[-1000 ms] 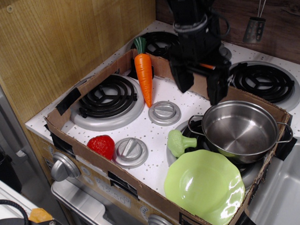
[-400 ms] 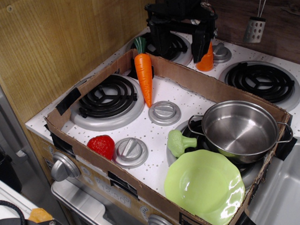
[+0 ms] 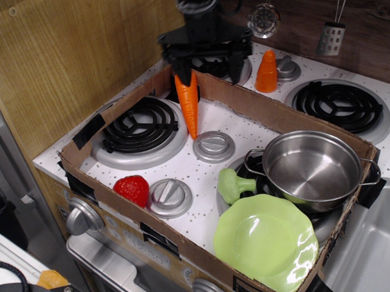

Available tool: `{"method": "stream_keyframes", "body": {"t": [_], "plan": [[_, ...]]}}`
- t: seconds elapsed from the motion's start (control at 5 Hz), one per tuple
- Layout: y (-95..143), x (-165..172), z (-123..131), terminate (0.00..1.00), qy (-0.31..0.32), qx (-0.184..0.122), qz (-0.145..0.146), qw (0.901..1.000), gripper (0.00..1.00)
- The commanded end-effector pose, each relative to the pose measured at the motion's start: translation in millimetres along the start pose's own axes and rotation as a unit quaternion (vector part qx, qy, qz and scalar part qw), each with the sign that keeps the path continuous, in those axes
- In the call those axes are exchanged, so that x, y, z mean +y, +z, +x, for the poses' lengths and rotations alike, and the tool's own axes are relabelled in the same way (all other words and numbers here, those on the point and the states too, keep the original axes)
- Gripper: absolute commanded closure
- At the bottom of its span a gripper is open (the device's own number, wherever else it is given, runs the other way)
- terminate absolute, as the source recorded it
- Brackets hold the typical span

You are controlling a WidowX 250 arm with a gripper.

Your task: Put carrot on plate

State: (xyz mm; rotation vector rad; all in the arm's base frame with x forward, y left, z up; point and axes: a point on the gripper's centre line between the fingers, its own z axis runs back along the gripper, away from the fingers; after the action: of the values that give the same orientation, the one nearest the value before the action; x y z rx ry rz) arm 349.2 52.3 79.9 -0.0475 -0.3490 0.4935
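- Carrot point(image 3: 189, 103) leans against the cardboard box point(image 3: 93, 126) wall at 11 o'clock on the stove, tip pointing down toward a silver knob point(image 3: 213, 146) (its leafy top is hidden).
- Gripper point(image 3: 206, 62) hangs directly over the carrot's top, fingers spread apart, one just beside it.
- Plate point(image 3: 266, 242) sits at 5 o'clock, touching the steel pot point(image 3: 313, 168).
- Broccoli point(image 3: 233, 185) lies just beside the plate's rim.

The speckled white stovetop point(image 3: 247, 132) carries the carrot point(image 3: 189, 103), plate point(image 3: 266, 241), steel pot point(image 3: 311, 167), broccoli point(image 3: 234, 185) and strawberry point(image 3: 132, 189).
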Motion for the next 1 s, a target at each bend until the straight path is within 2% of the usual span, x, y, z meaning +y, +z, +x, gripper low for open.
{"method": "stream_keyframes", "body": {"t": [0.0,0.2,0.4,0.6,0.8], "plan": [[4.6,16.4,15.5,0.00,-0.057,-0.070,0.052,0.9945,0.00],[-0.9,19.8,19.4,0.00,-0.090,-0.047,0.092,0.9906,0.00],[-16.6,26.4,19.6,0.00,-0.085,-0.067,0.122,0.9865,0.00],[-29.3,26.5,20.1,0.00,-0.069,-0.070,0.104,0.9897,0.00],[-38.7,25.7,21.4,0.00,-0.059,-0.088,0.103,0.9891,0.00]]}}
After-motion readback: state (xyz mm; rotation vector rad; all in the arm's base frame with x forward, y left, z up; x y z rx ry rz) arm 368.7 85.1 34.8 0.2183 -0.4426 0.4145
